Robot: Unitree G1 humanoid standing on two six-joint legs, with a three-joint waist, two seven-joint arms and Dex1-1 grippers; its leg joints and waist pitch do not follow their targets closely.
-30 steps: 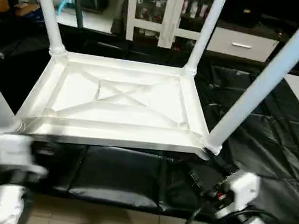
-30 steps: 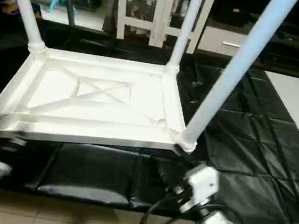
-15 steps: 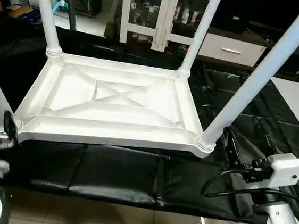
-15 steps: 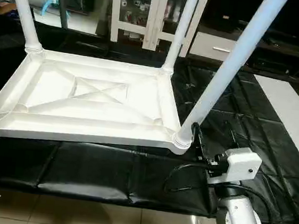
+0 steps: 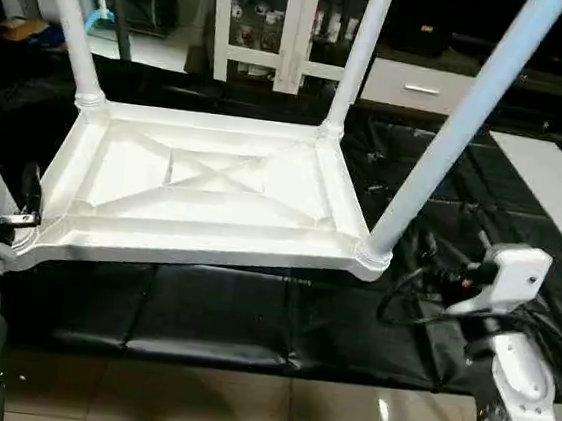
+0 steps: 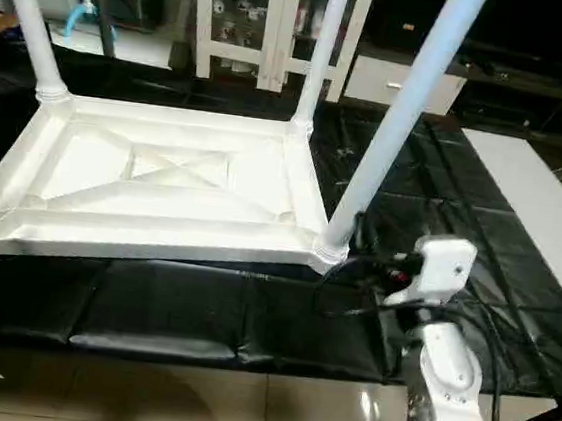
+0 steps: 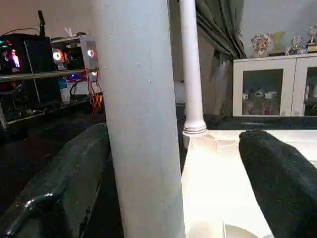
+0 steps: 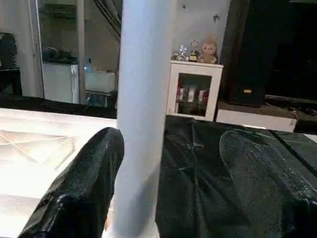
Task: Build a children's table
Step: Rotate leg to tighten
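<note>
The children's table lies upside down: the white tabletop (image 5: pixel 214 178) shows its X-ribbed underside, and a white leg stands in each corner socket. My left gripper (image 7: pixel 173 134) is open at the near-left corner, its fingers (image 7: pixel 64 188) on either side of that leg (image 7: pixel 138 124) with a gap on one side. My right gripper (image 8: pixel 171 134) is open just short of the near-right leg (image 5: pixel 460 129); neither finger (image 8: pixel 84 188) touches the tube. The far legs (image 5: pixel 73 38) stand untouched.
The tabletop rests on a black padded cover (image 5: pixel 220 315) whose front edge meets a tiled floor (image 5: pixel 240 407). A white glass-door cabinet (image 5: pixel 281 19) and a drawer unit (image 5: pixel 415 84) stand behind. A white board (image 5: pixel 555 189) lies at the right.
Both arms have come up from below the table's front edge to the two near legs. My left gripper's fingers have spread wider. The camera has also shifted.
</note>
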